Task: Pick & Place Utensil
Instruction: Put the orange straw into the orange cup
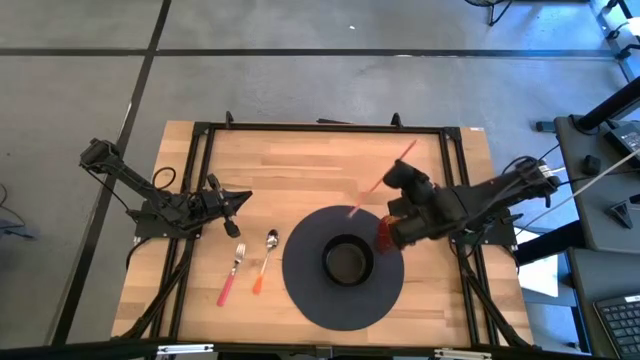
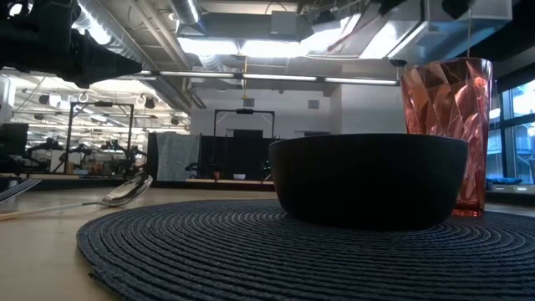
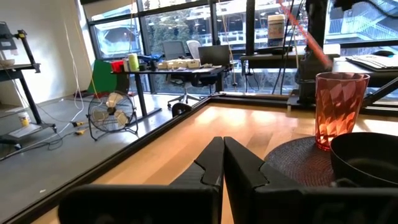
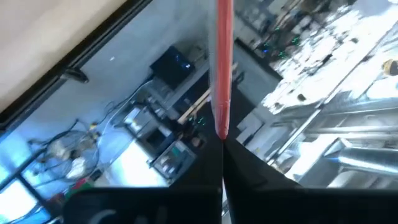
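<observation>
Red straw (image 1: 385, 176) lifted clear of the surface (image 1: 300, 165), clenched partway along in the right hand (image 1: 404, 181), slanting up and away over the far edge of the dark round mat (image 1: 310, 290). Seen again in the right wrist view as a red shaft (image 4: 223, 68) running straight out from between the closed fingers. Pick apparently done; placement not yet made. Judged roughly halfway, with the drop-off unknown from the task line alone, though the red cup (image 1: 385, 234) just beside the right hand and the black bowl (image 1: 347, 261) at the mat's centre look like candidates.

Two more utensils flat on the wood left of the mat: a pink-handled fork (image 1: 232, 273) and an orange-handled spoon (image 1: 266, 259), close together, untouched. Left hand (image 1: 238, 199) parked near them, fingers pressed together on nothing, waiting.

Possible snags: long straw swinging into the cup, which looks tall and light, so likely to tip if knocked.
</observation>
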Controlling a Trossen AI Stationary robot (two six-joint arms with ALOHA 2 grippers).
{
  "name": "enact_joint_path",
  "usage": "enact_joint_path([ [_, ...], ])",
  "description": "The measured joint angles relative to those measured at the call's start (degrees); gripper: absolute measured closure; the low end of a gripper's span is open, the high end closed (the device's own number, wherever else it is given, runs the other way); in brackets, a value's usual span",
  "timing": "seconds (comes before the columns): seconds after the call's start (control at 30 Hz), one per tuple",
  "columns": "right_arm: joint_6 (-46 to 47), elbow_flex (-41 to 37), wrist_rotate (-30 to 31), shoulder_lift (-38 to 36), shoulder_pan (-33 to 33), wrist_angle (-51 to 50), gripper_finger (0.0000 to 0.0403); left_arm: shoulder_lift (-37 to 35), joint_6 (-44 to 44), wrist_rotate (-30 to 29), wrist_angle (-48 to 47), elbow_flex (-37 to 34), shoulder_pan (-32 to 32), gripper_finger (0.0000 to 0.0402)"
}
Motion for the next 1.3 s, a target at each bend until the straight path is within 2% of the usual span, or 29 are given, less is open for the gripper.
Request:
enact_joint_path([
  [0.2, 0.46, 0.47, 0.44, -1.36, 3.49, 0.02, 0.0403, 0.00, -0.04, 0.00, 0.00, 0.00, -0.02, 0.0398],
  [0.5, 3.18, -1.18, 0.94, -7.73, 6.20, 0.02, 0.0403, 0.00, -0.04, 0.00, -0.02, -0.02, 0.00, 0.0398],
  [0.77, 2.43, -8.67, 0.42, -11.18, 6.17, 0.06, 0.0403, 0.00, -0.26, 0.00, -0.02, 0.00, 0.00, 0.0398],
  [1.13, 0.38, -15.64, -0.38, -20.91, 6.15, 0.01, 0.0403, -0.01, -1.05, 0.00, -0.06, -0.01, 0.00, 0.0398],
  [1.3, -0.02, -20.83, -1.22, -22.05, 6.15, 0.09, 0.0403, -0.01, -1.06, -0.01, -0.09, 0.00, 0.00, 0.0398],
])
